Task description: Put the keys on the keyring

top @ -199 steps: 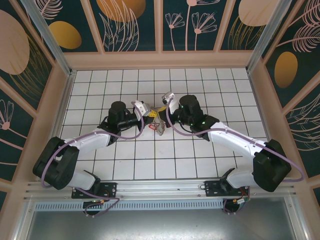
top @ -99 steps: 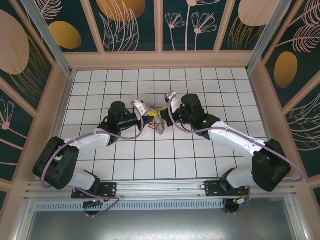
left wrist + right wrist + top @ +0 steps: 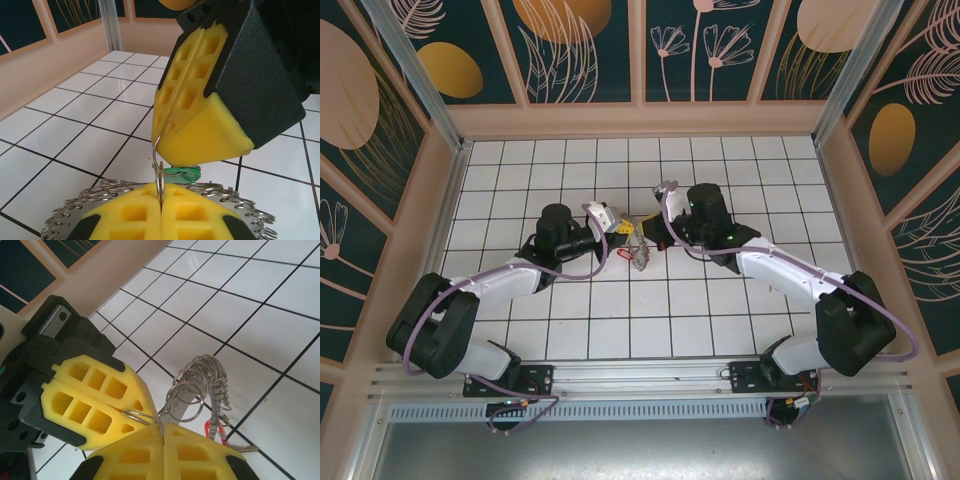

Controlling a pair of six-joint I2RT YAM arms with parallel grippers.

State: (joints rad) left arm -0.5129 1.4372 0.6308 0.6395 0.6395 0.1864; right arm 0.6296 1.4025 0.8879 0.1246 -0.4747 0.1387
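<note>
Pinching one keyring (image 3: 70, 217) loop tip-to-tip, we have left gripper (image 3: 161, 197) and right gripper (image 3: 163, 430) both clamped; green-tagged key (image 3: 183, 173) hangs just under the right one.

Left hand (image 3: 161, 201) clamped closed on thin upright wire loop (image 3: 158, 167). Right hand (image 3: 161, 131), pads together, met loop's top. Green key tag (image 3: 183, 173) beneath it. Keyring (image 3: 65, 220) below, over tiled counter (image 3: 85, 107).

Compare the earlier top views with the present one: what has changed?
The right arm shifted: its wrist eased slightly forward, its elbow inward. Nothing was taken or released. The left arm, the left gripper and right gripper, both shut on a small ring, and the keyring hanging below stayed put.
</note>
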